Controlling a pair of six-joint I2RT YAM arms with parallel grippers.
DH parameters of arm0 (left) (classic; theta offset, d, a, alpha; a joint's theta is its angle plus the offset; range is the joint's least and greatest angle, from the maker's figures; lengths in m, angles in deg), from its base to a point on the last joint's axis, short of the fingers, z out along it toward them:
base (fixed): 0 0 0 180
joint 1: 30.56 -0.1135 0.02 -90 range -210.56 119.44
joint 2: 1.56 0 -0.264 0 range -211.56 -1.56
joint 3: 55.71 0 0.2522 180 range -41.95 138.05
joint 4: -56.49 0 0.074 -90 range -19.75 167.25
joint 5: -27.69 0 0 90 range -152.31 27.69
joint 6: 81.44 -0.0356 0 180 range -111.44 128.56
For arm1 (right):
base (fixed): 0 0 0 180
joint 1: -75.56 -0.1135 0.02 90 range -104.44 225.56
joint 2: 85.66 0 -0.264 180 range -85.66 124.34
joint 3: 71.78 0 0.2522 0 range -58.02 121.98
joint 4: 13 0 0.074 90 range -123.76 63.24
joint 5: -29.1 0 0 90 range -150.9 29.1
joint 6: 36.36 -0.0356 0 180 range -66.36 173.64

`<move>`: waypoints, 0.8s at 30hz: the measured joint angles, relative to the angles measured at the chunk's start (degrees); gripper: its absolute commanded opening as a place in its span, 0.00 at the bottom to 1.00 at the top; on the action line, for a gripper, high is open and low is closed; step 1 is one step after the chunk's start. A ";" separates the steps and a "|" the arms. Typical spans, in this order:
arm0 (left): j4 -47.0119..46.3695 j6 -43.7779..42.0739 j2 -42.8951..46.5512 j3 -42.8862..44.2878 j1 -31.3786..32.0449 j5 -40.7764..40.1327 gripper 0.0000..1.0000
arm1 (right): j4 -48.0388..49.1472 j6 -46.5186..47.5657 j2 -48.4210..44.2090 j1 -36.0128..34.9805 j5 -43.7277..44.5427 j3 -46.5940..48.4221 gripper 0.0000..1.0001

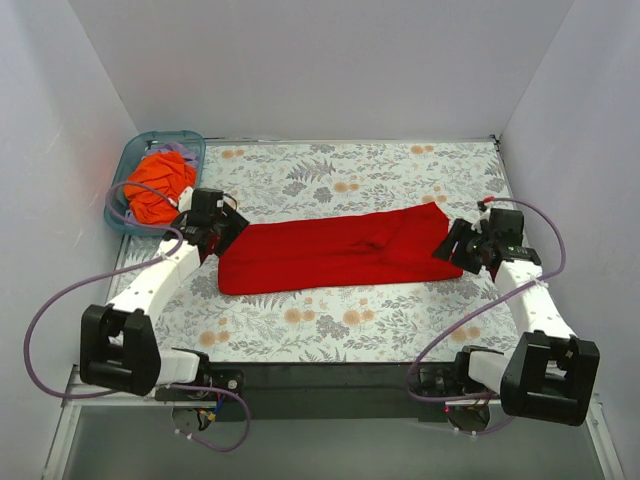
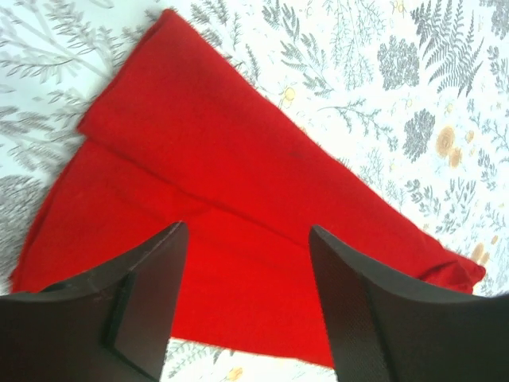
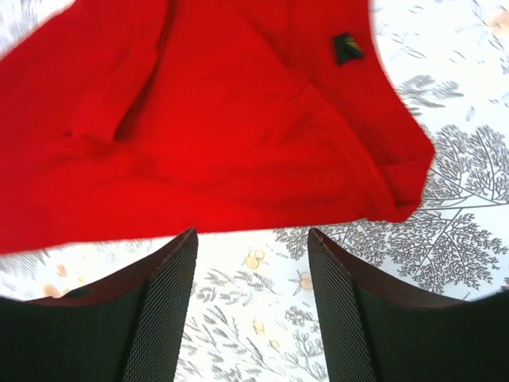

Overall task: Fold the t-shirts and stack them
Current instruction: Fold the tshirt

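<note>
A bright red t-shirt [image 1: 335, 252] lies folded into a long band across the middle of the floral table. My left gripper [image 1: 213, 234] hovers at its left end, open, with red cloth [image 2: 199, 199] showing between the fingers but not pinched. At the shirt's right end my right gripper [image 1: 466, 245] stands open just short of the hem [image 3: 238, 143]; only tablecloth lies between its fingers. A black label [image 3: 347, 48] marks the collar end. The orange t-shirt [image 1: 158, 186] is bunched in the teal bin.
The teal plastic bin [image 1: 135, 157] sits at the back left corner against the white wall. White walls close the table on three sides. Purple cables loop beside both arms. The black table edge [image 1: 330, 378] runs along the front.
</note>
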 measured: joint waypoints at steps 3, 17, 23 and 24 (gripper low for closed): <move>0.57 -0.92 5.20 -3.63 -0.02 -0.07 0.50 | 5.18 -3.91 1.18 6.12 -4.87 -4.15 0.59; 0.70 -2.45 0.17 -15.26 -4.09 3.69 0.38 | 22.71 -13.14 13.99 19.41 -15.34 -13.57 0.57; 1.62 -2.47 4.17 -18.03 -5.84 4.87 0.39 | 24.26 -13.79 12.83 23.15 -17.66 -15.30 0.60; 2.38 -2.67 4.96 -18.34 -5.97 4.85 0.43 | 24.02 -13.75 11.98 23.23 -17.38 -15.52 0.60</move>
